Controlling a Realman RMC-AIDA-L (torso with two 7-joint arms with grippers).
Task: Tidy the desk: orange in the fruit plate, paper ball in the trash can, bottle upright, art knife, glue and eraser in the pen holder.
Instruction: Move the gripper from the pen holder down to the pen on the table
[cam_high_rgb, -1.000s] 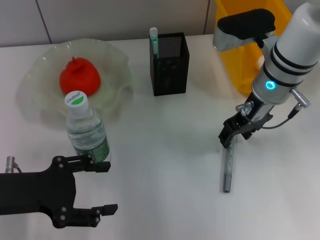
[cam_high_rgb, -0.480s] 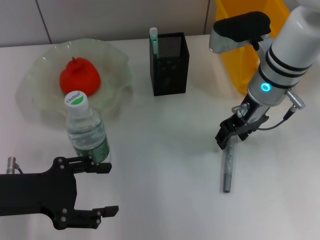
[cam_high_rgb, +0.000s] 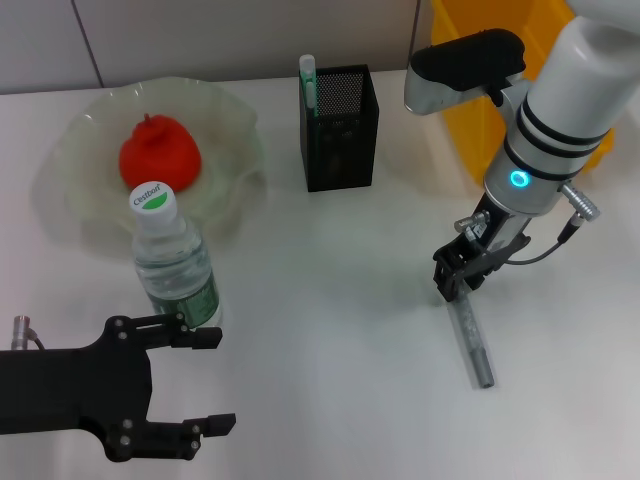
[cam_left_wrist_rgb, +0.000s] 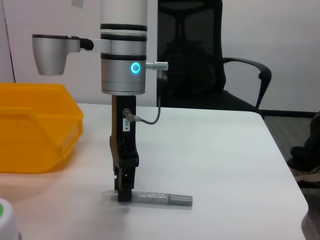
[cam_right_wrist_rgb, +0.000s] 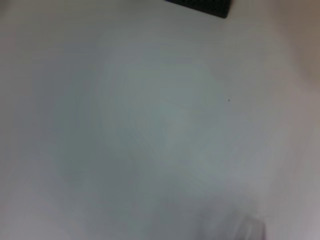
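Desk space lies bare across the middle, between the bottle (cam_high_rgb: 176, 268) standing upright near the front left and the right gripper (cam_high_rgb: 455, 282) well off to the right. That gripper is down at the tabletop (cam_high_rgb: 330, 300), its fingers pinched on one end of the art knife (cam_high_rgb: 471, 340), which lies flat and points toward the front edge. The left gripper (cam_high_rgb: 205, 378) hovers low beside the bottle, its fingers spread wide with nothing between them. The orange (cam_high_rgb: 159, 153) sits in the fruit plate (cam_high_rgb: 228, 120) at the back left. The pen holder (cam_high_rgb: 339, 128) stands mid-back with a green-capped stick in its corner. The trash can (cam_high_rgb: 478, 110) is half hidden behind the right arm, its inside unseen.
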